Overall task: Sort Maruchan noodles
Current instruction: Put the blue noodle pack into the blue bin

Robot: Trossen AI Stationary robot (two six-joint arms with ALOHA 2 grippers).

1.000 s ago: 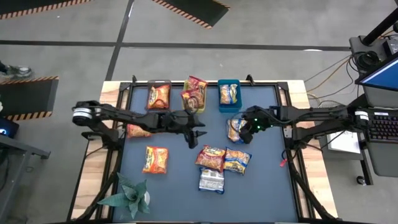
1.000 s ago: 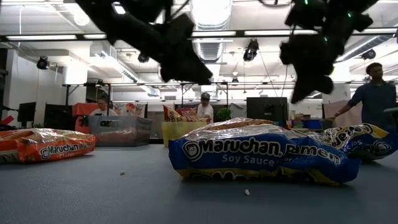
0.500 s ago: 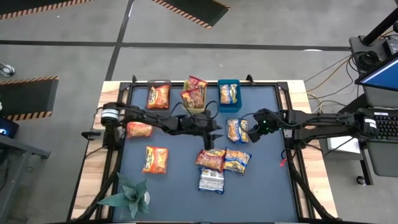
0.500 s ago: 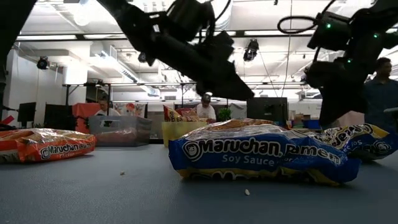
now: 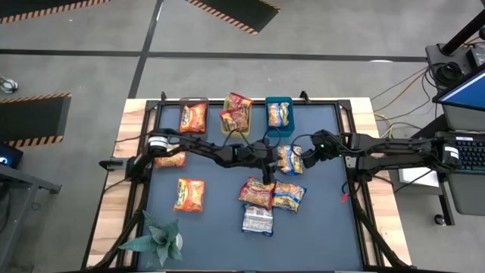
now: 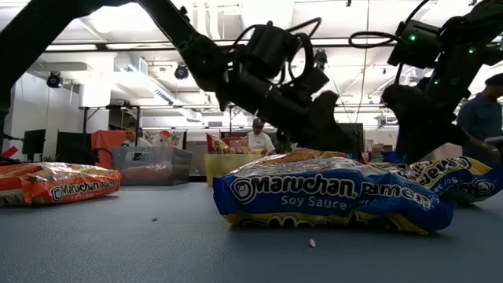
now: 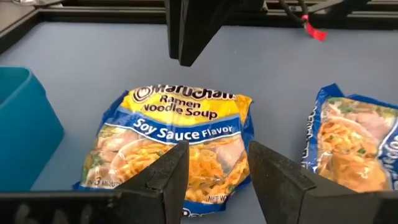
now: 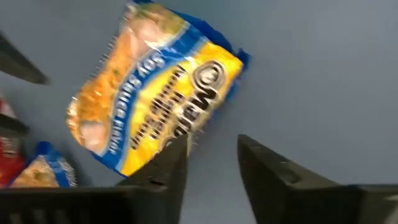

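Note:
A blue-and-yellow Maruchan noodle packet (image 5: 289,159) lies flat on the blue table top between my two grippers. My left gripper (image 7: 217,155) is open just to the packet's left (image 7: 180,149), pointing at it and touching nothing. My right gripper (image 8: 211,146) is open at the packet's right end (image 8: 155,99). I cannot tell whether its fingertip meets the wrapper's edge. More packets lie loose: two orange ones (image 5: 189,195) at the left, and a red (image 5: 258,193), a blue (image 5: 289,196) and a silvery one (image 5: 258,220) in a cluster near the front.
Three bins stand along the far edge: a grey one (image 5: 193,101) with an orange packet, a yellow one (image 5: 227,125) with red packets, a blue one (image 5: 278,99) with a blue packet. A green plant (image 5: 155,239) sits at the near left corner. People stand beyond the table.
My left gripper has travelled toward the table's right edge and down, coming close to the blue-and-yellow packet. My right gripper has sunk a little toward the table over that packet and rolled. The packet has stayed at about the same spot.

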